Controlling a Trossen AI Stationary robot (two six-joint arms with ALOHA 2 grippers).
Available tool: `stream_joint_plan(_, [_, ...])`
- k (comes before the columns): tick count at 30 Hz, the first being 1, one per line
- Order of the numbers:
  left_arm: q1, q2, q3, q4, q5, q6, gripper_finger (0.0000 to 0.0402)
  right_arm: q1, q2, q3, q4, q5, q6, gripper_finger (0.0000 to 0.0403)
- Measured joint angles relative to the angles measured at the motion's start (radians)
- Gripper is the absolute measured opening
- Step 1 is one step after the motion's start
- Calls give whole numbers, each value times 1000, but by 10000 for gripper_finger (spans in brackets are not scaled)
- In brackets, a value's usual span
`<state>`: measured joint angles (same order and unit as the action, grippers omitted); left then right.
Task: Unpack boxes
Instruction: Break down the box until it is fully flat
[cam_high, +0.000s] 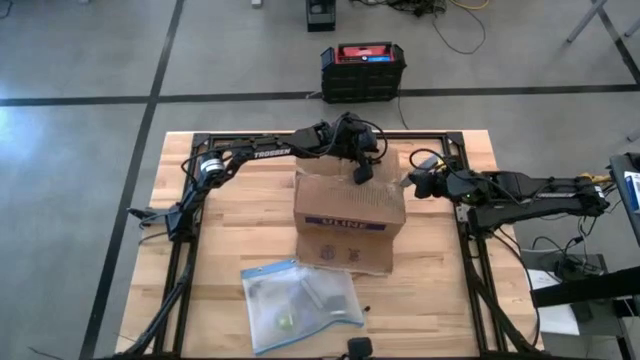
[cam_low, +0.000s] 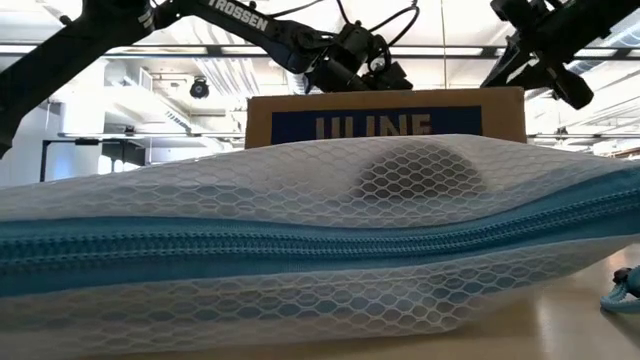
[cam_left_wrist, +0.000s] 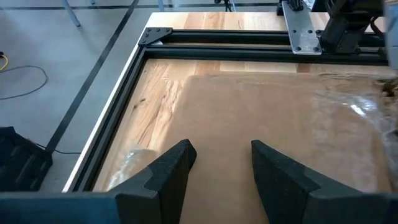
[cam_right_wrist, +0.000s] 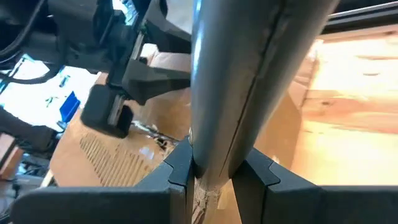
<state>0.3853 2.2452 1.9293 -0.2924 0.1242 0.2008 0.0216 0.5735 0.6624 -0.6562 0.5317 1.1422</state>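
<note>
From above, the cardboard box (cam_high: 349, 210) sits mid-bench (cam_high: 230, 220), with a clear zip pouch (cam_high: 298, 303) lying near its front. The left gripper (cam_high: 362, 172) hangs over the box's top, and the right gripper (cam_high: 408, 184) is at its right top corner. Down low, the pouch fills the shot with the box label behind it. On the left wrist cam the fingers (cam_left_wrist: 166, 168) are spread over the box top, holding nothing. On the right wrist cam the right gripper is pinching a grey tube-like thing (cam_right_wrist: 239, 87); can't tell what it is.

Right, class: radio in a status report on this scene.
Left end effector open above box. Right end effector shut on a grey tool. Pouch lies before box.
</note>
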Motion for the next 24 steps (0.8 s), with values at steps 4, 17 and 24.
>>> stream_joint_plan(4, [2, -1, 0, 0, -10, -1, 157, 0, 0, 16, -1, -31, 18, 56])
stream_joint_plan(17, [4, -1, -1, -17, -14, -3, 157, 0, 44, 18, 4, -88, 160, 56])
stream_joint_plan(24, [4, -3, 0, -52, -13, 9, 157, -1, 43, 18, 28, -145, 200, 56])
